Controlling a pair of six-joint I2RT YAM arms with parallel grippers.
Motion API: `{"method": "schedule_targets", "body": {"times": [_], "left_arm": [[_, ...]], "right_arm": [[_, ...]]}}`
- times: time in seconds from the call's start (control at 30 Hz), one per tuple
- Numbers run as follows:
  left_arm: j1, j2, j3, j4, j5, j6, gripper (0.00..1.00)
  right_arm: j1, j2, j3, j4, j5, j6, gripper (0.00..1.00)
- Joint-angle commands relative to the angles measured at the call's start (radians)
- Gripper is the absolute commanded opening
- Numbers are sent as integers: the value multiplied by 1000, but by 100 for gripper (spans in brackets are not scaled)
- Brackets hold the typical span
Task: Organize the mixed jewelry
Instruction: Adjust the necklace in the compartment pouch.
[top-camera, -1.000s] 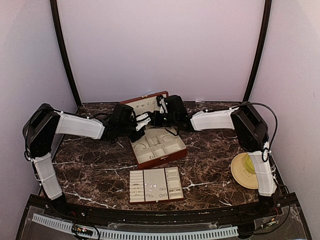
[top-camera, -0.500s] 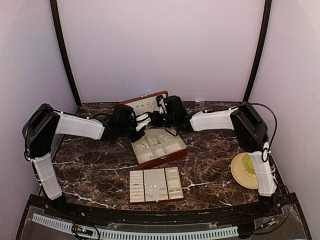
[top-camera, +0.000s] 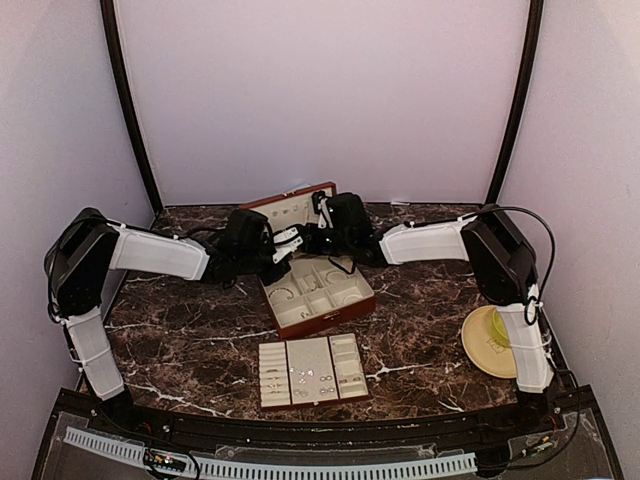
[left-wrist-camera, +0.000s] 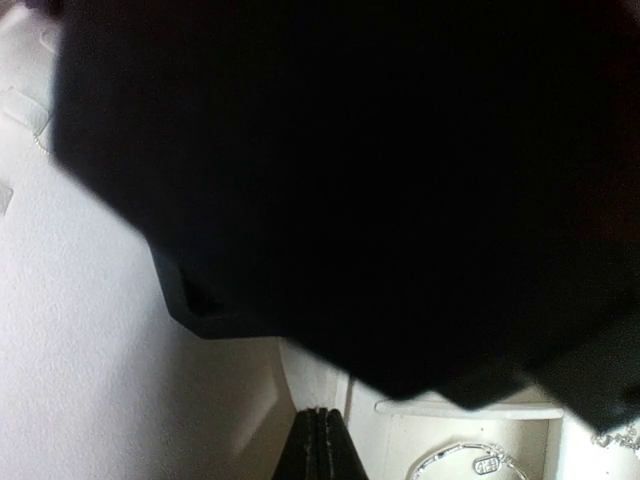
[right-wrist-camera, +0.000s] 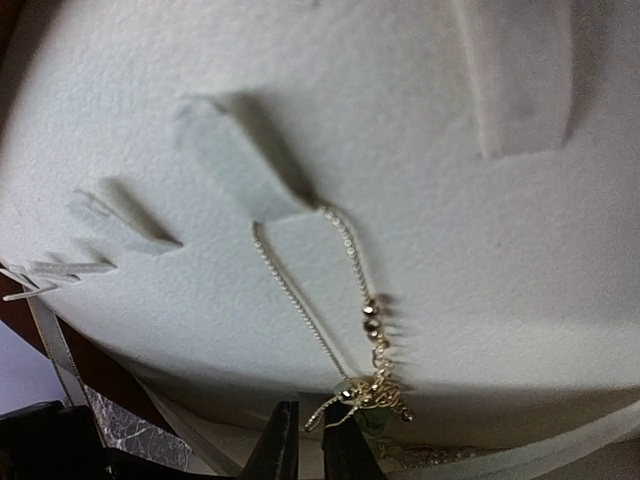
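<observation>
At the far middle of the table, over the open jewelry box (top-camera: 318, 290), the right gripper (right-wrist-camera: 310, 452) has just parted slightly, releasing a fine chain (right-wrist-camera: 318, 300) now hooked on a lid tab (right-wrist-camera: 240, 165); that piece seems placed. The left gripper (left-wrist-camera: 322, 445) stays clenched, empty, reaching in alongside.

A thin gold necklace chain (right-wrist-camera: 330, 290) is hanging from a flap (right-wrist-camera: 240, 165) on the cream padded lining (right-wrist-camera: 430, 230), running down the middle of the frame. Its beaded pendant is dangling just above the slightly parted dark fingertips (right-wrist-camera: 282, 450) of the right gripper (right-wrist-camera: 305, 450) at the bottom edge.
</observation>
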Motion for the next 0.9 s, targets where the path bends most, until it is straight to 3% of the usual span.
{"method": "schedule_targets", "body": {"times": [0.0,0.3,0.87], "left_arm": [[-58,-35,-28,-41,102,-15,0],[-58,-40,-27,-33,86,-23,0],[-59,-40,-24,-30,73,-25,0]], "right_arm": [[-2,-52,-12,-37,63,-10,13],[-2,-63,54,-213,121,-16,15],[-2,-79,112,-316,120,-19,27]]}}
